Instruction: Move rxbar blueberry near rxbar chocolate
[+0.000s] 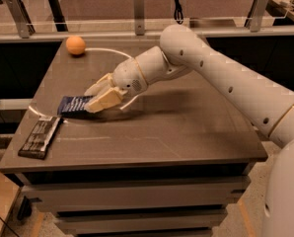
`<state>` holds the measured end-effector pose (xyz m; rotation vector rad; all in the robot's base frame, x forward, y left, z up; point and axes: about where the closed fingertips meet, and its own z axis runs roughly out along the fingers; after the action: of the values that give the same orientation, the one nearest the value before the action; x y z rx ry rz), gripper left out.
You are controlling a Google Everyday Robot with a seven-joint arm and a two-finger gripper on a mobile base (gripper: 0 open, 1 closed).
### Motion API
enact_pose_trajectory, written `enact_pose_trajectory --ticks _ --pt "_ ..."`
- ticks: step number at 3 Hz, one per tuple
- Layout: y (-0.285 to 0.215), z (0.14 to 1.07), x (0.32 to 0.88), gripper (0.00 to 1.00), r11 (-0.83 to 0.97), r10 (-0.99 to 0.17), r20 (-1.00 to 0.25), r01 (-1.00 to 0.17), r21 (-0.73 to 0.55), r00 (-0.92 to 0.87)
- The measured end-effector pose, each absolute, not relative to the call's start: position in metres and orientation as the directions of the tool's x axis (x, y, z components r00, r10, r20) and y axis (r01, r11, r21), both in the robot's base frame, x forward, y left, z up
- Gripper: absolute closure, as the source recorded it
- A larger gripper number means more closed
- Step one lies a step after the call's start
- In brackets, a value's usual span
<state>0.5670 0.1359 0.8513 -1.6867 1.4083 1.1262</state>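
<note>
The rxbar blueberry (73,105), a flat navy-blue bar with pale print, is being let go at its right end by my gripper (95,100), on the tabletop left of centre. The gripper's cream fingers (103,100) are opening around the bar. The rxbar chocolate (40,137), a black-brown bar with rows of pale lettering, lies flat near the table's front left corner. It is a short way below and left of the blue bar. The two bars are apart.
An orange ball (75,45) sits at the table's back left. The grey table (186,127) has a rail with posts behind it. My white arm (226,78) reaches in from the right across the table's middle.
</note>
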Motion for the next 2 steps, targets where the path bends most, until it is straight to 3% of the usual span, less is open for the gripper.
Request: enact_pose_trajectory --ticks 1,2 --pt "0.1391 0.8496 0.5613 0.12 -0.216 -0.407 -0.912 -0.975 0.047 0.046" --pt "0.1410 0.8493 0.5605 0.00 -0.219 -0.407 -0.912 -0.975 0.047 0.047"
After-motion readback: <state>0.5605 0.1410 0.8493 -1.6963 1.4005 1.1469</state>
